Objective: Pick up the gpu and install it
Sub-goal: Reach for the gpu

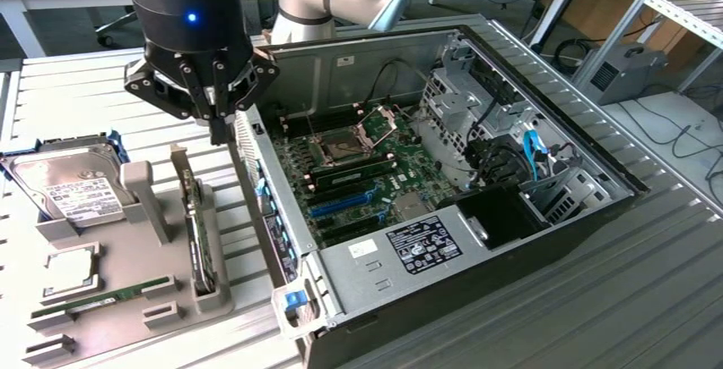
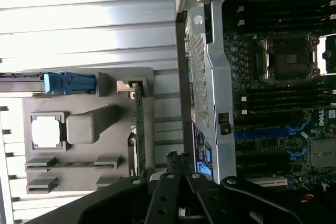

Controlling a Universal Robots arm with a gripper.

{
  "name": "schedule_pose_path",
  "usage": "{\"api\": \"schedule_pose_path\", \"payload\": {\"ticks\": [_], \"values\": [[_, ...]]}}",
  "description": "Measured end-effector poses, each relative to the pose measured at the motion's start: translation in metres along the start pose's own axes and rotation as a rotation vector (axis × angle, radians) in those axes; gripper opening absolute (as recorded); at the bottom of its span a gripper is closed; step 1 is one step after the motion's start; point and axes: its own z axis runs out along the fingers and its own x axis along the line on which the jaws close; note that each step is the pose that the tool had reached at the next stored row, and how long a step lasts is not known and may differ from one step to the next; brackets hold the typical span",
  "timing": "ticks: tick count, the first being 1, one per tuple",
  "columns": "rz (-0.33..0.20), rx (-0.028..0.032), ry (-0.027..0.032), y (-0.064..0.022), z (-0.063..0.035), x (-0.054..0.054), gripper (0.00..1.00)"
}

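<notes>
Fingers (image 1: 220, 129) in the exterior view are pressed tight together with nothing in them. They hang by the left wall of the open computer case (image 1: 571, 217), above the gpu (image 1: 199, 238) and not touching it. The gpu stands on its thin edge in a grey plastic holder (image 1: 118, 327) on the ribbed metal counter (image 1: 68, 98). Its flat sides are hard to see. A silver hard drive (image 1: 70, 190) has a white label, too small to read.

In the wrist view the gpu (image 2: 138, 124) is just a thin dark strip. The black fingers (image 2: 176, 162) are partly cut off. White letters on the green board (image 2: 273, 103) say DELL.
</notes>
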Motion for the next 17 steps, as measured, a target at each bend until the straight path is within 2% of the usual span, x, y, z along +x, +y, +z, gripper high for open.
{"api": "schedule_pose_path", "payload": {"ticks": [17], "values": [[0.0,0.0015,-0.0002,-0.0019,0.0008,0.014,0.11]]}}
